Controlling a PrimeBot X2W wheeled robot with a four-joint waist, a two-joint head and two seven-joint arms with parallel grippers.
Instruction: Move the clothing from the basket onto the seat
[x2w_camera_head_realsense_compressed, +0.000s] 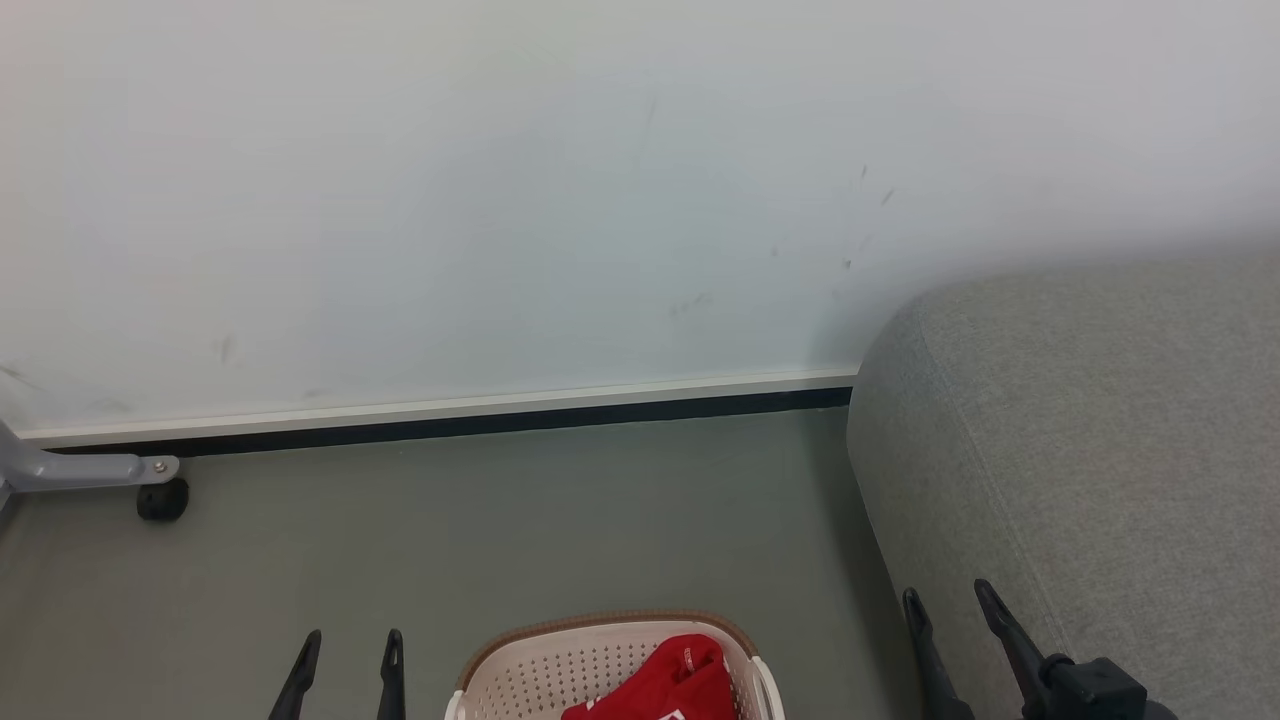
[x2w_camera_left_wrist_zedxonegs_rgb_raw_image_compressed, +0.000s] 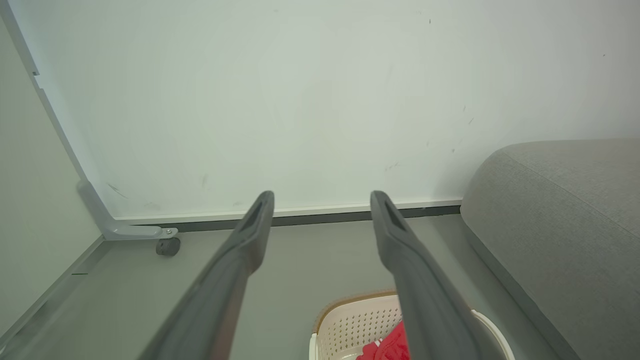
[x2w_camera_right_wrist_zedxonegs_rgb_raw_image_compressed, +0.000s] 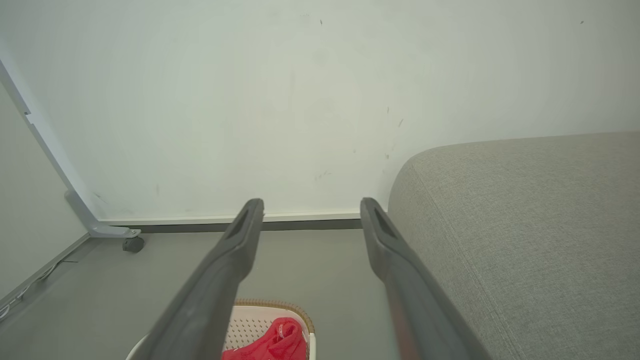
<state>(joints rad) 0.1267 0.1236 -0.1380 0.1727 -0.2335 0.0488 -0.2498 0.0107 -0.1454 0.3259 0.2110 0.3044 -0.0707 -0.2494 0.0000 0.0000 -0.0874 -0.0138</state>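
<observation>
The red clothing (x2w_camera_head_realsense_compressed: 668, 685) lies bunched inside the cream basket (x2w_camera_head_realsense_compressed: 520, 675) with the brown rim, on the floor at the bottom middle of the head view. The large grey seat (x2w_camera_head_realsense_compressed: 1090, 450) fills the right side. My left gripper (x2w_camera_head_realsense_compressed: 350, 640) is open to the left of the basket, holding nothing. My right gripper (x2w_camera_head_realsense_compressed: 948, 598) is open between the basket and the seat's front edge, also holding nothing. The left wrist view shows the basket (x2w_camera_left_wrist_zedxonegs_rgb_raw_image_compressed: 350, 325) and clothing (x2w_camera_left_wrist_zedxonegs_rgb_raw_image_compressed: 392, 346) below the spread fingers (x2w_camera_left_wrist_zedxonegs_rgb_raw_image_compressed: 250, 235). The right wrist view shows the clothing (x2w_camera_right_wrist_zedxonegs_rgb_raw_image_compressed: 275, 342) and seat (x2w_camera_right_wrist_zedxonegs_rgb_raw_image_compressed: 525, 225).
A white wall with a black skirting strip (x2w_camera_head_realsense_compressed: 450, 425) runs across the back. A grey metal leg with a black castor (x2w_camera_head_realsense_compressed: 162, 498) stands at the far left. Grey-green floor (x2w_camera_head_realsense_compressed: 500, 530) stretches between basket and wall.
</observation>
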